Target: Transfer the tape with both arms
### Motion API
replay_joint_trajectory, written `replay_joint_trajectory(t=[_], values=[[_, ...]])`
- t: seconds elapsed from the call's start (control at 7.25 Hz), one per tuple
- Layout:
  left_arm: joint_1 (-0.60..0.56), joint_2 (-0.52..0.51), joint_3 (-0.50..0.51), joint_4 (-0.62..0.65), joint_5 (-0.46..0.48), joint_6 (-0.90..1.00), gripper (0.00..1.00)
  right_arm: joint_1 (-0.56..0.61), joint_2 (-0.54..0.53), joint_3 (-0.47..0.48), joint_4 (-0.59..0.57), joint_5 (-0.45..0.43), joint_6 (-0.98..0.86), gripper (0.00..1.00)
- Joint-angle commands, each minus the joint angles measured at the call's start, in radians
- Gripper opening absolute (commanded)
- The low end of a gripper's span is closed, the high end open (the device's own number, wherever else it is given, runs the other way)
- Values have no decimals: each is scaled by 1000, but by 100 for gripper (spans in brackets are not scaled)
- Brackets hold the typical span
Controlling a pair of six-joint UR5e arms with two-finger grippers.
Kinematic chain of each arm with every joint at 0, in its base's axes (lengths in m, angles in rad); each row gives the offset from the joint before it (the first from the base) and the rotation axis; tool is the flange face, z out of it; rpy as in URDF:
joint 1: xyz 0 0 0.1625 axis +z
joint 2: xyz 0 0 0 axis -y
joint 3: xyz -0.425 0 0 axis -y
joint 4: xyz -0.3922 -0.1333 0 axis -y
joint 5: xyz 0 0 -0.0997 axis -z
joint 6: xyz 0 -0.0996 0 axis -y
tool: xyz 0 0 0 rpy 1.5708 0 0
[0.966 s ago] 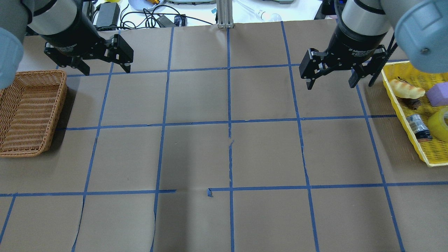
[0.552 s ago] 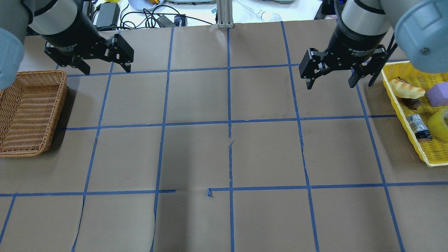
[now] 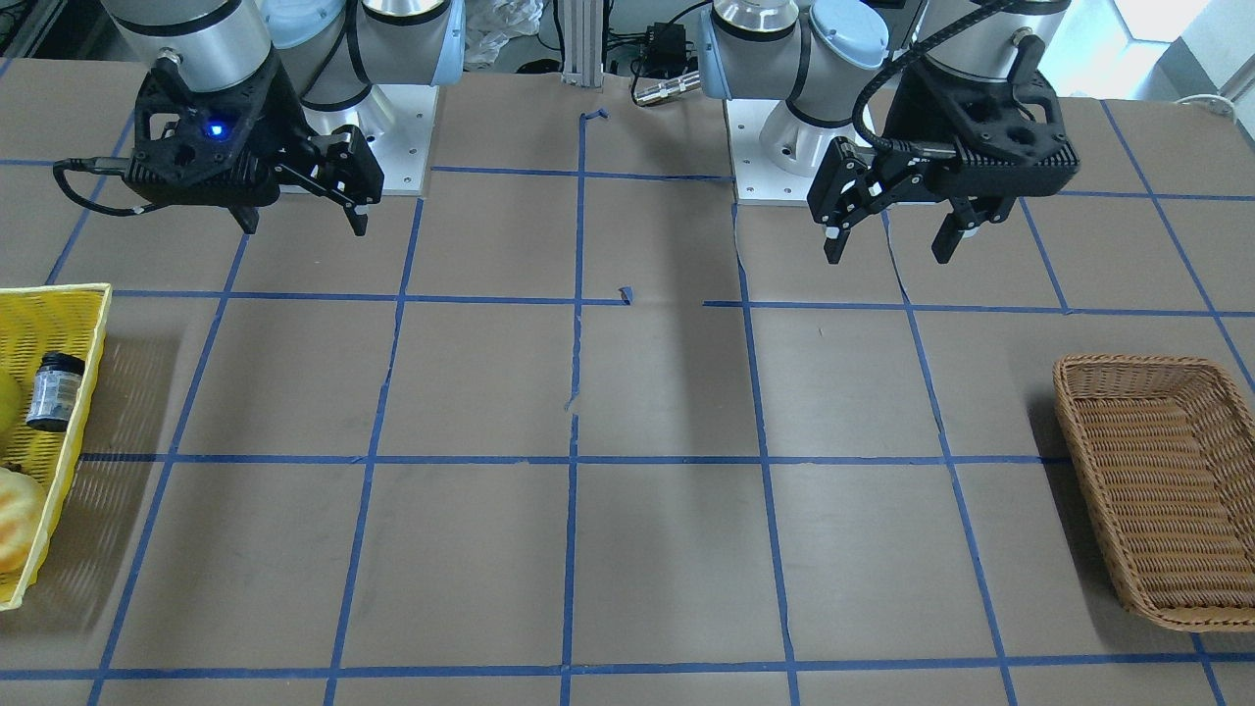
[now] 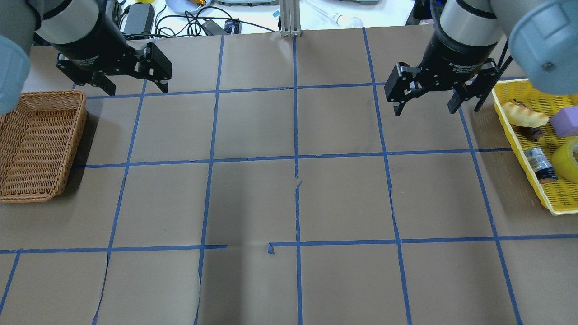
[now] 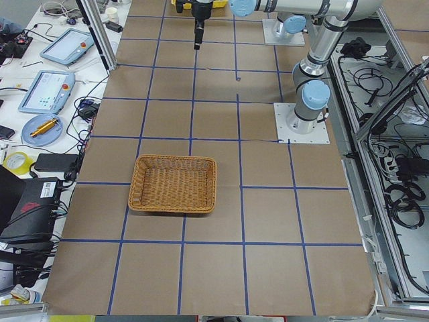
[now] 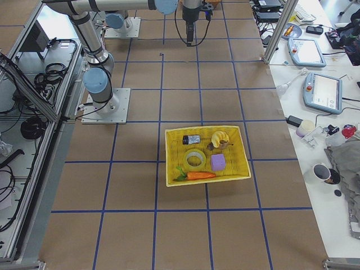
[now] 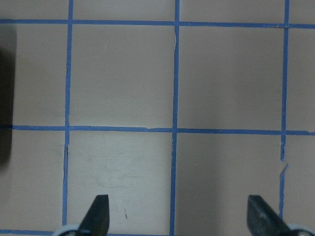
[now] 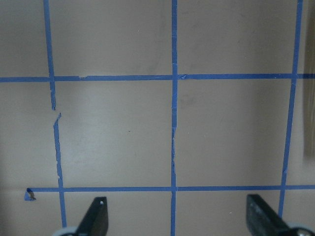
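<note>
The tape (image 4: 570,160) is a yellow roll lying flat in the yellow basket (image 4: 560,194) at the table's right end; it also shows in the exterior right view (image 6: 195,160). My right gripper (image 4: 424,110) is open and empty, held above the table to the left of that basket and apart from the tape. My left gripper (image 4: 137,91) is open and empty, above the table near the far corner of the wicker basket (image 4: 40,144). Both wrist views show only open fingertips (image 7: 96,219) (image 8: 96,216) over bare brown paper.
The yellow basket (image 6: 175,152) also holds a small dark bottle (image 4: 540,164), a bread-like piece (image 4: 524,114), a purple block (image 4: 565,122) and a carrot (image 6: 197,175). The wicker basket (image 3: 1157,490) holds nothing. Brown paper with blue grid lines covers the table; cables and devices lie beyond its far edge.
Both grippers stay open and still.
</note>
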Motion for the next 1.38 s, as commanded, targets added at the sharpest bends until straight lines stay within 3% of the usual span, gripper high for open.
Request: replay_joint_trajectory(t=[0.0, 0.28, 0.41, 0.69, 0.97, 1.24], values=[[0, 0, 0, 0, 0, 0, 100, 0, 0, 3, 0, 0, 6, 100], [0, 0, -1, 0, 0, 0, 100, -17, 9, 6, -13, -73, -40, 100], [-2, 0, -1, 0, 0, 0, 100, -35, 9, 4, -36, -81, -206, 100], [-2, 0, -1, 0, 0, -2, 100, -131, 12, 12, -35, -86, -313, 100], [-2, 0, -1, 0, -3, -12, 100, -362, 58, 33, -65, -78, -553, 100], [-2, 0, -1, 0, -5, -12, 100, -609, 164, 105, -214, -74, -890, 100]])
